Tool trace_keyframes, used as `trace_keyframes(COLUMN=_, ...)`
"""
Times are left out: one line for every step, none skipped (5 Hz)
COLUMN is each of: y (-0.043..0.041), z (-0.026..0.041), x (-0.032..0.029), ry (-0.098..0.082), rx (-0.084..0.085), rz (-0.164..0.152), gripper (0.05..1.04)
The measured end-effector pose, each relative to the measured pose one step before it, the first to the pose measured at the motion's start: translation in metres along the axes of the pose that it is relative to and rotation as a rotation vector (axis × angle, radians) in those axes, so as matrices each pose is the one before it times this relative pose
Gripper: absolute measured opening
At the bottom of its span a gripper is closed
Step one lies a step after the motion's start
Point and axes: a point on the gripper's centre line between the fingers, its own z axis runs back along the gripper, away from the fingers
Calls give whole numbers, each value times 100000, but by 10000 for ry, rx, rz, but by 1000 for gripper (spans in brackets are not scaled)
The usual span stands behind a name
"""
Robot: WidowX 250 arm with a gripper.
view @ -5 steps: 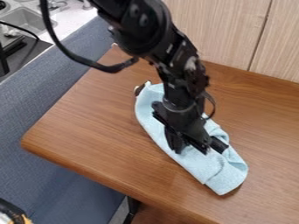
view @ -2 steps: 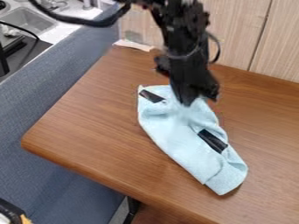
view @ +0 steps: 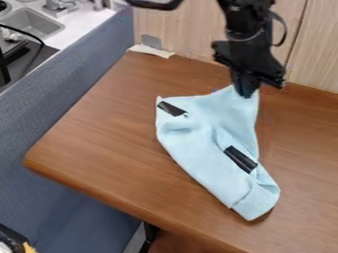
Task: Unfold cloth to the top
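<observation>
The gripper (view: pixel 247 94) is at the upper right of the table, shut on the top corner of the light blue cloth (view: pixel 198 143). From there the cloth stretches down, its upper part pulled taut and its lower end lying near the table's front edge. Folds show around its middle and at the bottom right. Two black strips lie on the cloth, one at its upper left corner and one toward its right edge.
The brown wooden table (view: pixel 105 133) has a rounded left corner. Behind it rises a wood-panel wall (view: pixel 198 29), with a white scrap (view: pixel 151 50) at the table's back edge. A blue-grey couch-like surface (view: pixel 66 108) borders the left, with a sink (view: pixel 29 23) beyond.
The gripper has moved up and to the right, drawing the cloth's upper edge with it toward the back of the table. The black strips, hidden or partly hidden at first, are uncovered.
</observation>
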Motion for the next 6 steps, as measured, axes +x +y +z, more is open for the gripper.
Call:
trace_keyframes(y=-635, z=-2868, x=1402, ry=184, rx=-46, rz=-86, gripper=55)
trace_keyframes(y=-538, z=-2532, x=-65, ry=346, rx=52, rz=-204, gripper=55)
trace_keyframes(y=152, z=-1801, x=-288, ry=181, rx=84, rz=-76, gripper=55)
trace_keyframes(y=-78, z=-686, x=268, ry=32, rx=-4, rz=-148, gripper=79)
trace_keyframes(y=-86, z=-449, x=23, ry=281, rx=-93, rz=-173, gripper=228)
trace_keyframes(y=76, z=-265, x=-288, ry=-28, rx=26, rz=208, gripper=485)
